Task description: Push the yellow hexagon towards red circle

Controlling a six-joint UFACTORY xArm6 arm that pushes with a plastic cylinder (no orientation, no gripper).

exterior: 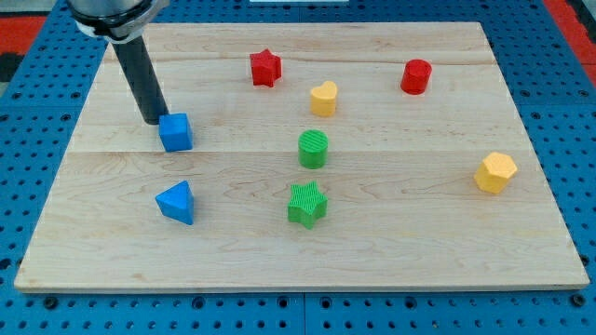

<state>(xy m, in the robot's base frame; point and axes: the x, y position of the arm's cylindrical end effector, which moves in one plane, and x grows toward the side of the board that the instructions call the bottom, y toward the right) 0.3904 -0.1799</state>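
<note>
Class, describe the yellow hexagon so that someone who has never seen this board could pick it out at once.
Start at the wooden board and go to its edge at the view's right, about halfway down. The yellow hexagon sits there alone, below and to the right of the red circle. The only other yellow block, the yellow heart, lies near the middle top and has a notch, not flat sides.

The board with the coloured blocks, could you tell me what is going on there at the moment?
My tip sits at the view's left, right beside the blue cube. The job is to push the yellow hexagon towards the red circle, but the hexagon lies untouched far off at the view's right, below the circle.
</note>
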